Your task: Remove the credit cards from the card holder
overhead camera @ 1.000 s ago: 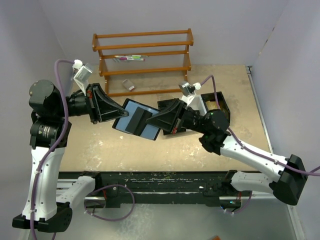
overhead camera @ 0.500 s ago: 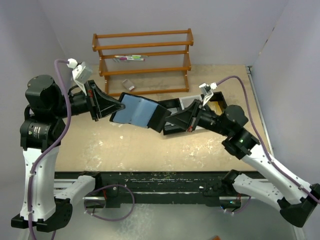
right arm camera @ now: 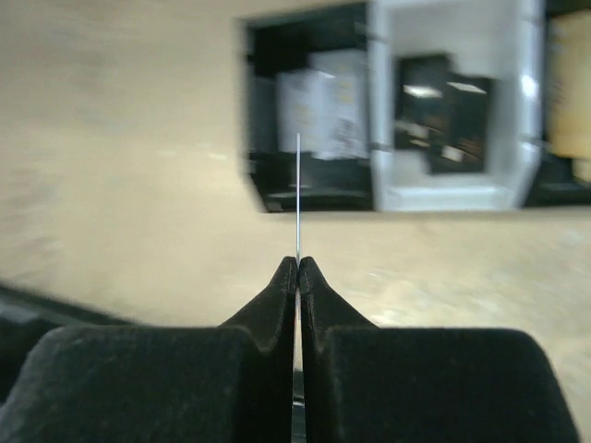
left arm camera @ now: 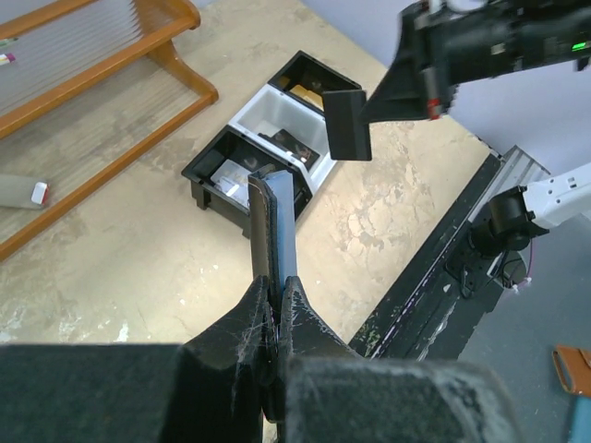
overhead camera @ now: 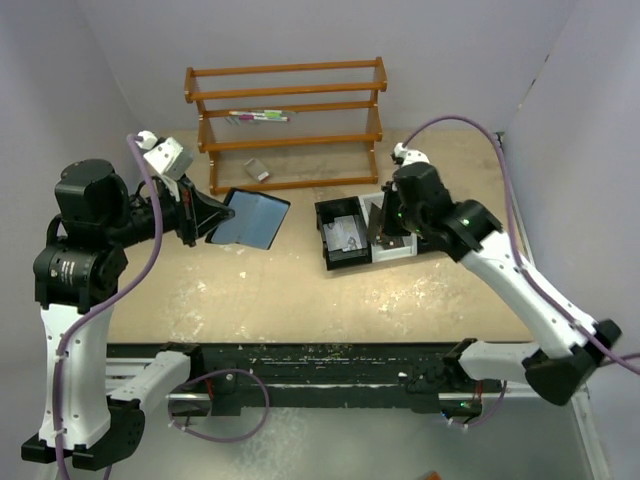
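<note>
Scuffed beige tabletop (overhead camera: 300, 290), pale grey walls (overhead camera: 100, 60), brown wooden three-tier rack (overhead camera: 285, 125) at rear. The left gripper (left arm camera: 274, 293) clamps the open black folding card holder with blue-grey lining (overhead camera: 248, 219), raised at left. The right gripper (right arm camera: 297, 268), at the holder a half-second earlier, is now above the black-and-white three-compartment tray (overhead camera: 322, 232), well apart, pinching one thin flat card (right arm camera: 297, 185). Card colour: indeterminate, seen edge-on.

Robot lab enclosure — plain pale walls (overhead camera: 300, 30), scuffed tabletop (overhead camera: 280, 290), black mounting rail (overhead camera: 330, 362)
</note>
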Robot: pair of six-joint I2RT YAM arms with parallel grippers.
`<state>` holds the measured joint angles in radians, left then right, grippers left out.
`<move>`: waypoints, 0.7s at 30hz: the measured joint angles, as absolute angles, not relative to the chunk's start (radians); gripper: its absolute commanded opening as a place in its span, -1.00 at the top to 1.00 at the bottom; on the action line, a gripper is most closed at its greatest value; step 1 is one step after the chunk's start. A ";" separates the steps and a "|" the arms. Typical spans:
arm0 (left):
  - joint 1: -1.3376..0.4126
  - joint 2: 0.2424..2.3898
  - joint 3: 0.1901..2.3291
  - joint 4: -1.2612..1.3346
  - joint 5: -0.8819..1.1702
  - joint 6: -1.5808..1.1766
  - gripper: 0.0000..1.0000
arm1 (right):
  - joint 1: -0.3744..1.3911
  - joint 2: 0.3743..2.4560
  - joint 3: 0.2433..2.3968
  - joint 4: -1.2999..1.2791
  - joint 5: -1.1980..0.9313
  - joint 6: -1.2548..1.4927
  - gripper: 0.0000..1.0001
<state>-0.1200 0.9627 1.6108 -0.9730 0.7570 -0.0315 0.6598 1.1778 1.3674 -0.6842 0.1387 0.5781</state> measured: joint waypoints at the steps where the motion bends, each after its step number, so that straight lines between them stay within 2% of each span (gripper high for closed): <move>1: -0.120 0.961 1.611 -0.976 0.757 -0.028 1.00 | 0.660 1.219 1.374 -0.730 0.203 0.566 1.00; 10: -0.120 0.952 1.611 -1.000 0.765 -0.009 1.00 | 0.654 1.545 1.422 -0.884 0.524 0.513 1.00; 21: -0.120 0.942 1.611 -1.015 0.793 -0.006 1.00 | 0.624 1.825 1.514 -0.864 0.675 0.451 1.00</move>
